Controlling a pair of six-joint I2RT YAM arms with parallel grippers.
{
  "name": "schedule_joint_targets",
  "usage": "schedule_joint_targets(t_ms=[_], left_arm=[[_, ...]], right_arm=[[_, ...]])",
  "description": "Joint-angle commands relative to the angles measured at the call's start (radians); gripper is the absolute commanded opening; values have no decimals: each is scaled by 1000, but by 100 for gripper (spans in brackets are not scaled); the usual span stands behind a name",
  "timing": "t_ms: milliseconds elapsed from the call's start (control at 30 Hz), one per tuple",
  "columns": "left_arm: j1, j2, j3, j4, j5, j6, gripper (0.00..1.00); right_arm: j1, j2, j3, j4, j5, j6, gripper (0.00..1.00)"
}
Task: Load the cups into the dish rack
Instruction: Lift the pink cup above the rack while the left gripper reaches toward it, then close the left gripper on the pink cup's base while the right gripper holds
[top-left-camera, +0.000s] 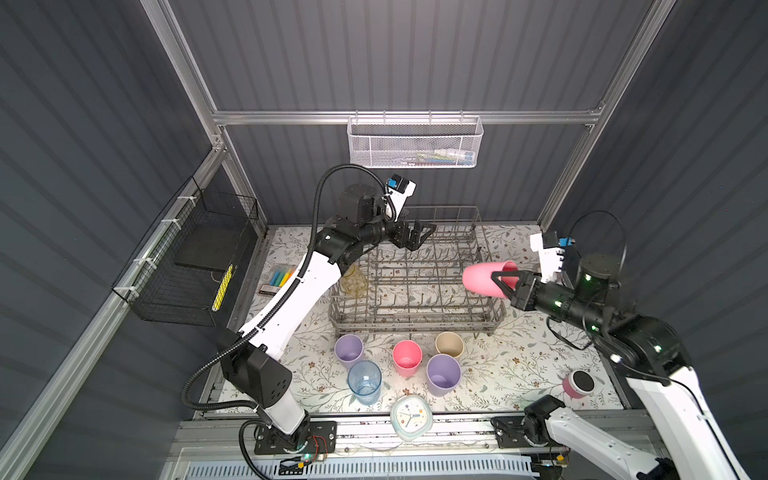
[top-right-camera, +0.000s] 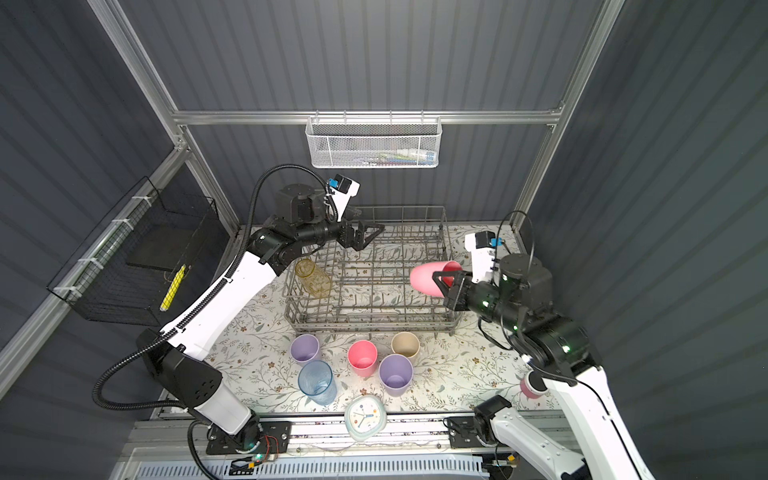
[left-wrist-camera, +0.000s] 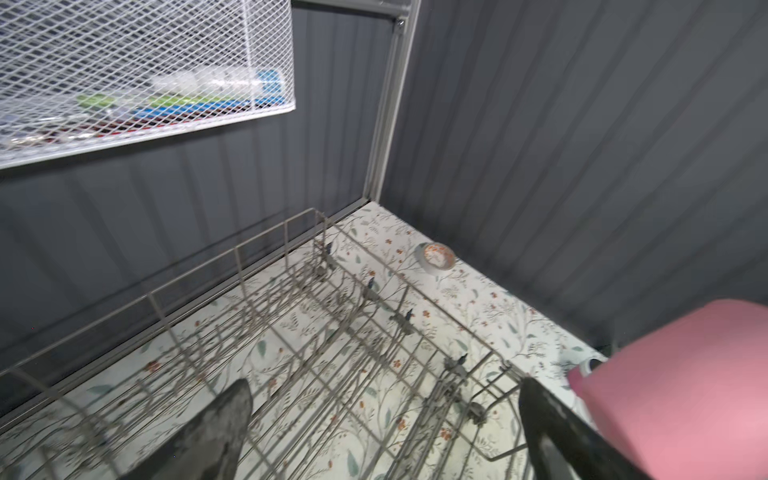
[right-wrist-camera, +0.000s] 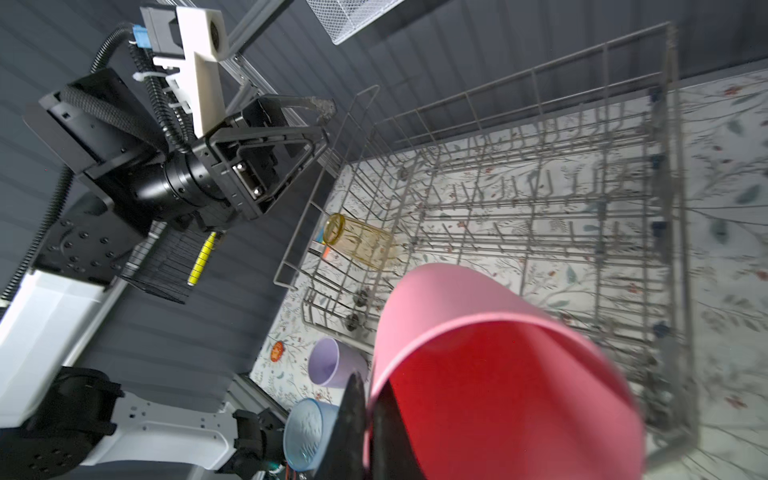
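Right pincer (top-left-camera: 500, 282) closed on the rim of the held pink cup (top-left-camera: 478, 277), one finger inside the mouth and one outside, as the right wrist view shows. The cup is carried above the right edge of the dish rack (top-left-camera: 415, 321), clear of the wires. Its long axis lies nearly level, with the base pointing left over the rack and the mouth pointing right, back toward the pincer. The tines therefore lie left of and below the cup, and the right arm is plainly the nearer one. Seating the cup would probably call for tipping it mouth-down while moving left and down. Left pincer (top-left-camera: 424, 237), jaws wide and empty, hangs over the rack's far edge, near the middle. The rack holds only the yellowish patterned glass (top-right-camera: 316, 280), lying tilted among the tines at its left end. Five cups stand mouth-up on the desk (top-left-camera: 519, 365) just near of the rack: left lilac cup (top-left-camera: 349, 351), blue cup (top-left-camera: 365, 382), standing pink cup (top-left-camera: 407, 357), right lilac cup (top-left-camera: 444, 374) and beige cup (top-left-camera: 449, 345). The white mesh basket (top-left-camera: 415, 145) on the far wall holds small items too blurred to name.
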Motion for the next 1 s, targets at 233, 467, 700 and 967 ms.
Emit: schedule_joint_targets(t_ms=[233, 467, 700, 967], left_arm=[[64, 30, -93, 331, 495, -260, 100], [63, 45, -122, 378, 603, -280, 100], [58, 46, -148, 429, 653, -312, 100], [23, 69, -135, 443, 671, -319, 100]], right_arm=[[-173, 106, -157, 703, -485, 345, 0], [-194, 188, -190, 971, -568, 514, 0], [-194, 257, -221, 1108, -599, 597, 0], [-191, 287, -235, 1168, -606, 628, 0]])
